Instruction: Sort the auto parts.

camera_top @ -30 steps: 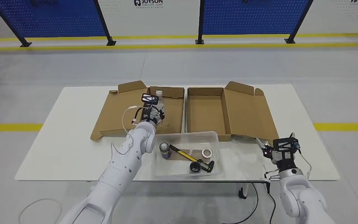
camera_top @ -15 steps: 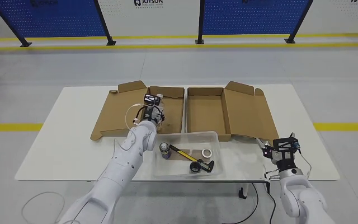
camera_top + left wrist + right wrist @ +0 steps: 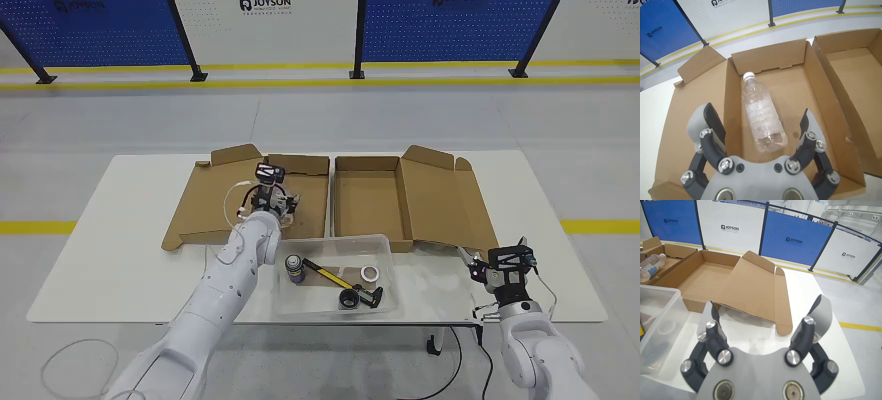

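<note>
Left gripper (image 3: 757, 109) spread wide, pads clear of anything, hanging over a clear plastic bottle with white cap (image 3: 763, 121). The bottle lies on its side on the floor of the left brown cardboard box (image 3: 770, 55), cap toward the far wall and base between the fingers with a gap on each side. The right wrist view shows a pale wrap label with blue print on the bottle, too small to read. Right gripper (image 3: 765, 300) also wide and holding nothing, at the near right corner of the white table (image 3: 120, 240), beside the flap of the second open brown cardboard box (image 3: 370, 205). The two boxes sit side by side, walls touching. In front of them is a clear plastic bin (image 3: 330, 241) holding a small cylindrical can (image 3: 293, 267), a long yellow-and-black tool (image 3: 325, 273), a white ring (image 3: 370, 272) and a black round part (image 3: 349, 298). Grey floor with yellow lines. Blue and white perforated panels on black posts (image 3: 100, 25) stand behind, each with a printed logo.
</note>
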{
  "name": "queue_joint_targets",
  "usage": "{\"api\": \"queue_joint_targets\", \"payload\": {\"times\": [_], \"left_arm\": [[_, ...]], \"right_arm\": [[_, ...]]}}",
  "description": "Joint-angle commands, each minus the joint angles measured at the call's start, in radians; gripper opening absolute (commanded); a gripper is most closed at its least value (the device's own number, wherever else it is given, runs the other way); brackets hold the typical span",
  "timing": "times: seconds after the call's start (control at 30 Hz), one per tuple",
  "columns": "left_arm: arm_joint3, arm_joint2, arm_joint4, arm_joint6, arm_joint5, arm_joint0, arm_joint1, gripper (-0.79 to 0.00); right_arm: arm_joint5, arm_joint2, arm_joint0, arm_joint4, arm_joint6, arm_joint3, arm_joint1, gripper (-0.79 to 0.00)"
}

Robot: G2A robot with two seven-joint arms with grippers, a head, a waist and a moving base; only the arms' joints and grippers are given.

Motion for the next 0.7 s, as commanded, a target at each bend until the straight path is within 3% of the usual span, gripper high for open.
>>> {"api": "queue_joint_targets", "payload": {"times": [0.0,0.13,0.3,0.67], "left_arm": [[-0.026,-0.008,-0.004,0.003,0.003,0.004,0.000,0.000],[-0.109,-0.030,-0.020,-0.016,-0.019,0.018,0.003,0.000],[-0.295,-0.073,-0.031,-0.092,-0.149,0.067,0.023,0.000],[-0.717,-0.212,-0.131,-0.485,-0.496,0.269,0.085,0.000]], "right_arm": [[0.000,0.000,0.000,0.000,0.000,0.000,0.000,0.000],[0.000,0.000,0.000,0.000,0.000,0.000,0.000,0.000],[0.000,0.000,0.000,0.000,0.000,0.000,0.000,0.000],[0.000,0.000,0.000,0.000,0.000,0.000,0.000,0.000]]}}
